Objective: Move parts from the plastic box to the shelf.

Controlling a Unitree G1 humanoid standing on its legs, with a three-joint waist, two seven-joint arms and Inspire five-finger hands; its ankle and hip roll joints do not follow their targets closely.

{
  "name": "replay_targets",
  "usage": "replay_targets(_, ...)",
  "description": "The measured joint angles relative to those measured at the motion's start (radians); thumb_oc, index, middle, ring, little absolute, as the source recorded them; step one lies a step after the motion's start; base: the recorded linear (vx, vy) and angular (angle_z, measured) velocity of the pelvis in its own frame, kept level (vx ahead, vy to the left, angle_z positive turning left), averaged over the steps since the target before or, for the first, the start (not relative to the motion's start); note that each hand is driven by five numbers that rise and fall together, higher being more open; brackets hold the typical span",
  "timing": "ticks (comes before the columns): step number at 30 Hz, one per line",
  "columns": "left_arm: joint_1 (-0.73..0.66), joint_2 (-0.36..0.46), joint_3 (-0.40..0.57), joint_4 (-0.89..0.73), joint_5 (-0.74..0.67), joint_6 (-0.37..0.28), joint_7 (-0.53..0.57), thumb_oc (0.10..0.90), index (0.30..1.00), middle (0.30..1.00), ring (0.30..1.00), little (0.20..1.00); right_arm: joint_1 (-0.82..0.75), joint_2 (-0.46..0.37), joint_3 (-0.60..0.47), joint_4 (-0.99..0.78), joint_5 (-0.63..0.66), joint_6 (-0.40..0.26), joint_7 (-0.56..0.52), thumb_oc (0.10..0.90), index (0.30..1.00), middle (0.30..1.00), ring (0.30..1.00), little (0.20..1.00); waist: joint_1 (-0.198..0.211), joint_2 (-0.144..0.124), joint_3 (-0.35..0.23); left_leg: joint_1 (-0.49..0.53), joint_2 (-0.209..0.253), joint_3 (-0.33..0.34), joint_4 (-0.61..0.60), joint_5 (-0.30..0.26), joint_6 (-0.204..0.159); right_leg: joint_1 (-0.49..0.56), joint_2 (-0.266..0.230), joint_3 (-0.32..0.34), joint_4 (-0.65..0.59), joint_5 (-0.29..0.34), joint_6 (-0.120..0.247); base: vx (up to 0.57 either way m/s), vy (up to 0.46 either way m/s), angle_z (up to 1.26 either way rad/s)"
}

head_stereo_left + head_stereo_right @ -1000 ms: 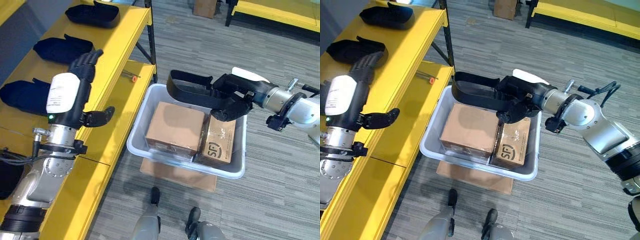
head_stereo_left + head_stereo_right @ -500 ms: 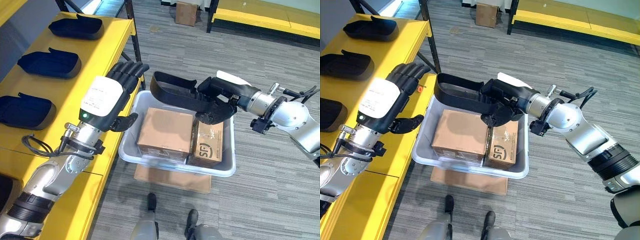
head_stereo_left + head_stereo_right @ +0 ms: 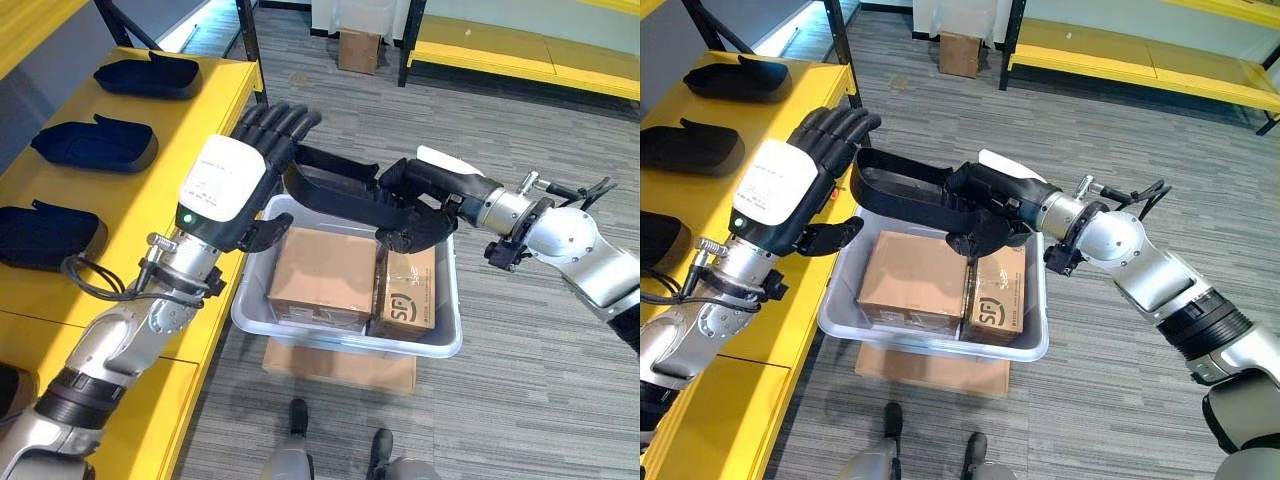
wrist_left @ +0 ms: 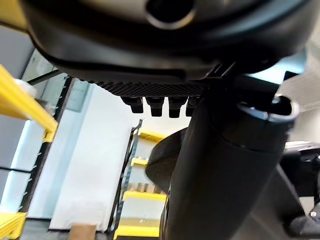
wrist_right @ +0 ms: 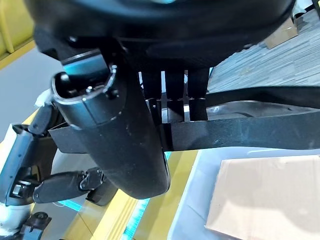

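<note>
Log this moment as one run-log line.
right hand: shut on black part above plastic box | left hand: open, reaching toward part | shelf: three parts placed

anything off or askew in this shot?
Nothing stands out. The right hand holds a black part above the plastic box; the left hand is open beside it. Three parts sit flat on the shelf.

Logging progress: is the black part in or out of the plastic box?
Out: the right hand holds the black part above the plastic box.

Shelf top point(image 3: 190, 160) at 9 o'clock: three black parts point(image 3: 95, 145) along far side, near strip bare. Left hand point(image 3: 235, 185) reaches toward carried part point(image 3: 330, 190) above box point(image 3: 440, 340).
</note>
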Motion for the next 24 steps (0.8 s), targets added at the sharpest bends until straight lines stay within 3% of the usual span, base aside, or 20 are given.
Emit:
replay_targets(4,-0.041,0.019,-0.014,-0.003,0.009,-0.001,0.007,0.900,1.000,1.000,1.000,1.000,-0.001,0.006,0.036,-0.024,0.021,0.000,0.011,0.400,0.300,0.300,0.300,0.300,-0.004,-0.004,-0.008,-0.001,0.000,0.001,0.000,0.000,-0.001,0.000,0.001,0.001,-0.004,0.000,0.000,0.00,0.000,0.00)
replay_targets(5,-0.049,0.068,-0.051,-0.003,0.034,-0.007,0.008,0.900,1.000,1.000,1.000,1.000,-0.001,0.006,0.037,-0.028,0.021,0.000,0.017,0.400,0.300,0.300,0.300,0.300,-0.010,-0.013,-0.016,-0.002,0.001,0.001,0.000,-0.002,-0.002,0.000,0.001,0.001,-0.006,0.000,-0.001,0.00,0.000,0.00)
replay_targets(7,-0.049,0.088,-0.074,0.003,0.040,-0.009,0.008,0.900,1.000,1.000,1.000,1.000,-0.001,0.007,0.042,-0.034,0.021,0.000,0.026,0.400,0.300,0.300,0.300,0.300,-0.018,-0.019,-0.026,-0.002,0.000,0.002,0.000,-0.003,-0.002,0.000,0.001,0.002,-0.009,0.001,0.000,0.00,0.000,0.00)
replay_targets(15,-0.049,0.086,-0.080,0.014,0.037,-0.029,0.008,0.900,1.000,1.000,1.000,1.000,-0.002,0.005,0.068,-0.054,0.042,0.000,0.033,0.400,0.300,0.300,0.300,0.300,-0.025,-0.028,-0.036,-0.002,0.001,0.006,0.000,-0.003,-0.003,0.001,0.003,0.005,-0.016,0.006,0.000,0.00,0.001,0.00)
replay_targets(24,-0.061,0.089,-0.151,0.075,0.027,-0.051,0.009,0.900,1.000,1.000,1.000,1.000,-0.002,-0.004,0.079,-0.064,0.044,-0.001,0.051,0.400,0.300,0.300,0.300,0.300,-0.025,-0.028,-0.041,0.003,0.003,0.025,0.000,-0.005,-0.004,-0.001,0.002,0.019,-0.019,0.009,0.000,0.01,0.007,-0.04)
